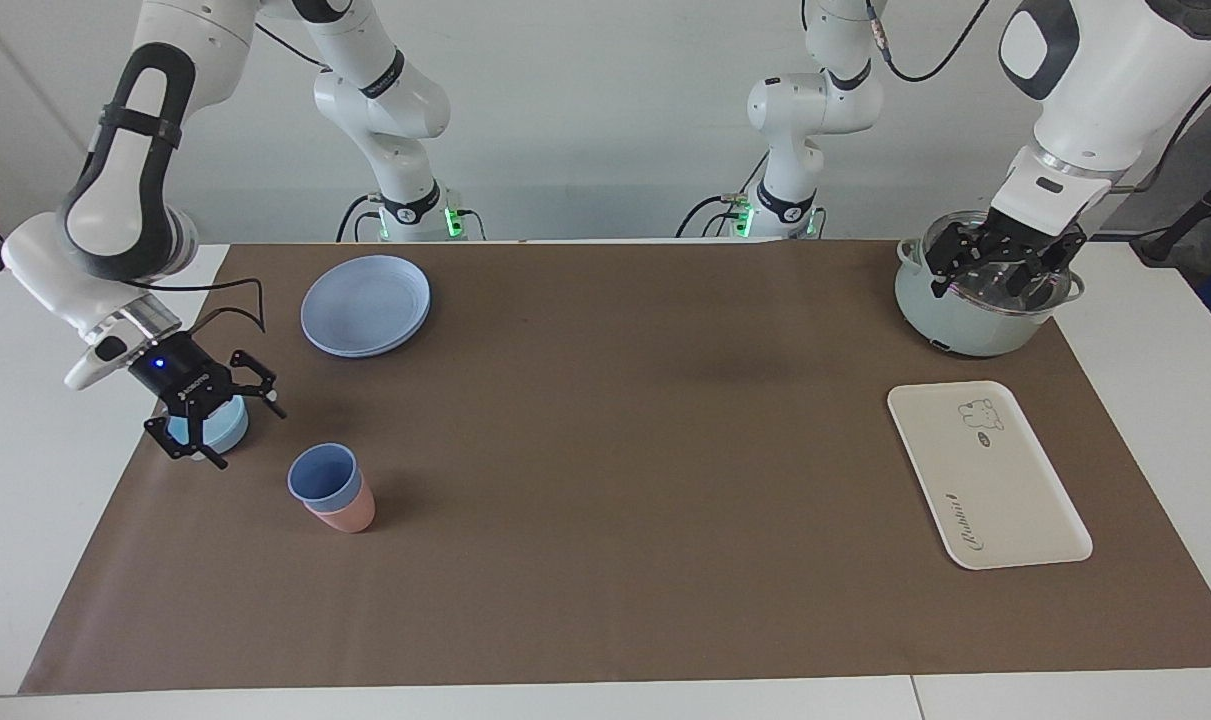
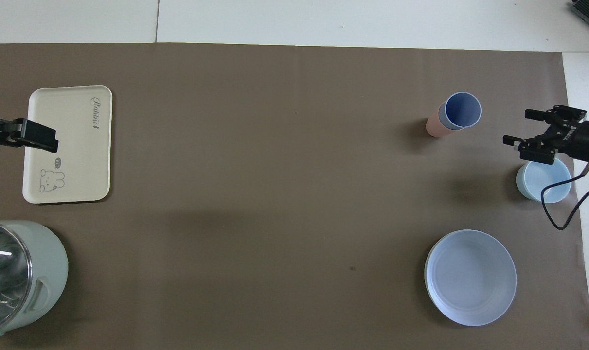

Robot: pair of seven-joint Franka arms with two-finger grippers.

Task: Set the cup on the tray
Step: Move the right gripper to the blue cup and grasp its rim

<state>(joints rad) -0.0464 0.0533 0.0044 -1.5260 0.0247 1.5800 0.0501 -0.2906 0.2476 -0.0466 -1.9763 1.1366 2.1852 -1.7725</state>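
Cup (image 1: 323, 475) near open right jaws

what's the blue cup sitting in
The blue cup is nested in a pink cup, upright on the mat. Only the pink cup's lower part shows; its inside is covered. The blue cup looks empty.

Right claw (image 1: 215, 430) low, open; left claw (image 1: 1000, 270) raised, open, waiting.

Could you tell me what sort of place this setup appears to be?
Probably a robotics lab set up for tabletop tests: two arms bolted at a white table, a brown mat as the work surface, and plastic tableware such as a cup and tray.
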